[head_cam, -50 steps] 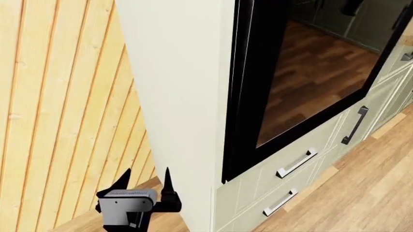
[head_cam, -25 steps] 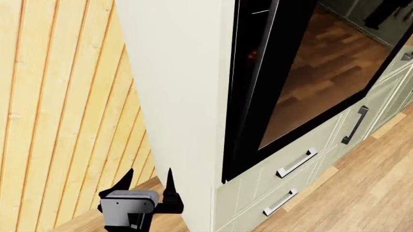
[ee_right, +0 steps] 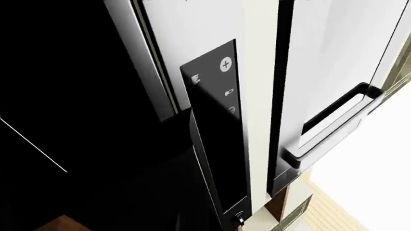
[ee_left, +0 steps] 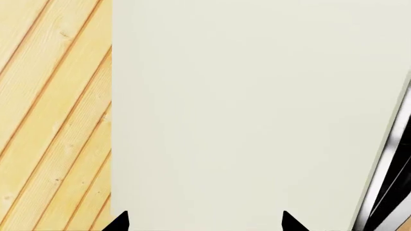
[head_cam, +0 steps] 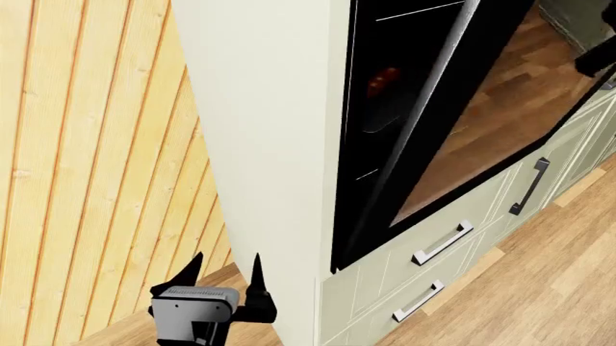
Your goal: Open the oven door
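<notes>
- Oven door [head_cam: 481, 108] is seen swung partway out from its top edge in the head view, hinged along the bottom, its dark glass mirroring a wooden floor.
- Behind the tilted panel, the black oven cavity [head_cam: 385, 122] is exposed, with thin rack lines and a small red-orange glow (what it is cannot be told).
- The door is placed at the upper right of the head view, set in a tall pale cabinet [head_cam: 270, 144], above two pale green drawer fronts with silver bar handles [head_cam: 443, 244].
- Further right, a black vertical handle [head_cam: 529, 186] is carried by a neighbouring cabinet door.
- The left gripper [head_cam: 223, 277] is found low in the head view, beside the cabinet's pale side wall, with its two black fingers spread apart and nothing between them.
- From the left wrist view, only the two dark fingertips [ee_left: 119, 222] are shown, parted wide, facing the plain cabinet side; a slanted wooden plank wall [ee_left: 51, 120] is seen next to it.
- The right gripper is just caught at the bottom edge of the right wrist view, its dark fingertips close together.
- In the right wrist view, a black control strip [ee_right: 218, 125] with small white symbols is framed close up, with a dark bar handle [ee_right: 334, 125] on a pale panel just beside it.
</notes>
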